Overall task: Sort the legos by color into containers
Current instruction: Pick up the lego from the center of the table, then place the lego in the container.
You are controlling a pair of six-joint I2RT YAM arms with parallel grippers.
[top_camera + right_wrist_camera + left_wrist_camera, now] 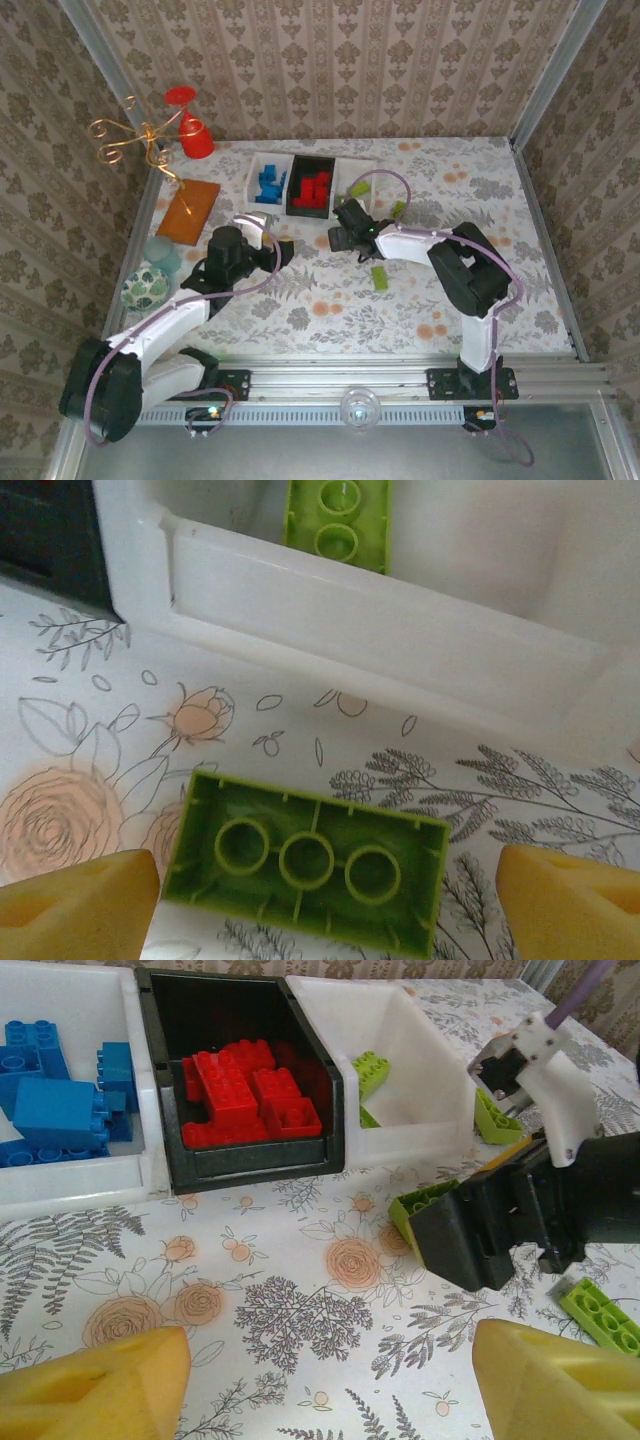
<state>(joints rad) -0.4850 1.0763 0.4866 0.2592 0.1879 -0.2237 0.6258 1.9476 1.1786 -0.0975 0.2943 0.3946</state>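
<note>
Three containers stand in a row at the back: a white bin (60, 1175) of blue legos (60, 1110), a black bin (250, 1160) of red legos (245, 1095), and a white bin (420, 1130) with a lime green lego (370, 1068) inside. My right gripper (320, 905) is open just in front of that bin (380, 630). A lime green lego (305, 860) lies hollow side up on the table between its fingers (70, 905). My left gripper (330, 1385) is open over bare cloth. More green legos (380, 277) lie loose on the table.
A flat orange-brown board (188, 210), a red cup (196, 140) and a gold wire ornament (140, 135) sit at the back left. A teal cup (160, 250) and a patterned egg (147, 288) stand by the left wall. The two grippers are close together.
</note>
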